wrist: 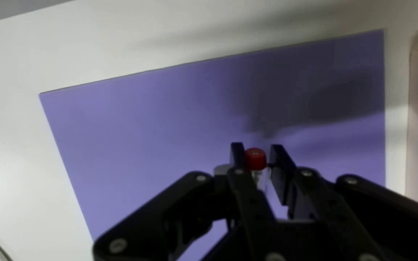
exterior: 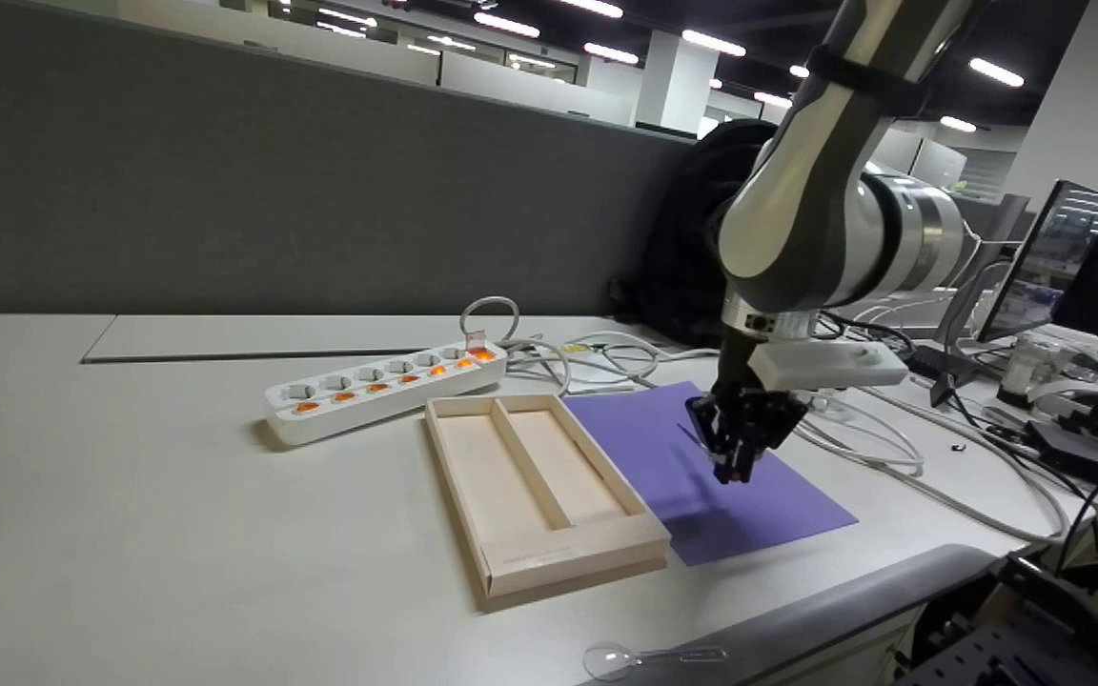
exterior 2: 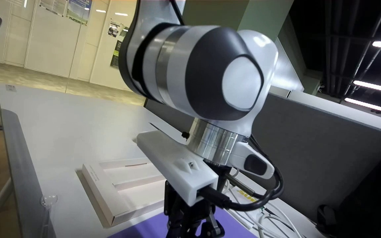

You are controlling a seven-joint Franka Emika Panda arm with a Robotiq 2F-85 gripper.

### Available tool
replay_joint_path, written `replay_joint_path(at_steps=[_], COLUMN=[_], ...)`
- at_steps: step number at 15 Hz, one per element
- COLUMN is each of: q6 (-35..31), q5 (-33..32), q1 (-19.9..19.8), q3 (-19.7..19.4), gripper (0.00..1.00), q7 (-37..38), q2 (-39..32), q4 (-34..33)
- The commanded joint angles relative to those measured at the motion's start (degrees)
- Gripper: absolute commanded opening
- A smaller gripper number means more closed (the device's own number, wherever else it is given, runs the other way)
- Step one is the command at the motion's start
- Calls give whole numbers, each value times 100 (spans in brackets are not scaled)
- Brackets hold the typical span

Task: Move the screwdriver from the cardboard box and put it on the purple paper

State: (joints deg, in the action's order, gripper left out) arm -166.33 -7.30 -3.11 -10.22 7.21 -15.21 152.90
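Note:
The screwdriver (wrist: 255, 159) shows in the wrist view as a red cap and clear handle between my fingertips. My gripper (wrist: 256, 150) is closed around it, and the rest of its length is mostly hidden by the fingers. In an exterior view, my gripper (exterior: 736, 457) is above the purple paper (exterior: 625, 429), and a thin dark shaft sticks out beside the fingers. The purple paper (wrist: 140, 127) fills most of the wrist view, with the gripper's shadow on it. The cardboard box (exterior: 535, 467) lies beside the paper, with two compartments; it also shows in an exterior view (exterior 2: 106, 188).
A white power strip (exterior: 387, 391) stands behind the box, with white cables (exterior: 606, 357) behind the paper. More cables run along the table at the right. A clear plastic spoon (exterior: 611, 659) lies near the front edge. A grey partition (exterior: 301, 181) borders the back.

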Motion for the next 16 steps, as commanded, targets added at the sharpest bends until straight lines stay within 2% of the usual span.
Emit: replay_joint_path(at_steps=[1,10,11,12,16], q6=[-88,-110,-89,-71,-1], q5=[246,886,909,925,864], q1=[261,735,774,803,981], q3=[-25,20,13,9,-129], gripper=[5,5,29,47,74], q7=[418,875,887,879,983], q2=[-341,-995,-1010,-1009,-820], q4=[-350,-913,-934,-944,-846])
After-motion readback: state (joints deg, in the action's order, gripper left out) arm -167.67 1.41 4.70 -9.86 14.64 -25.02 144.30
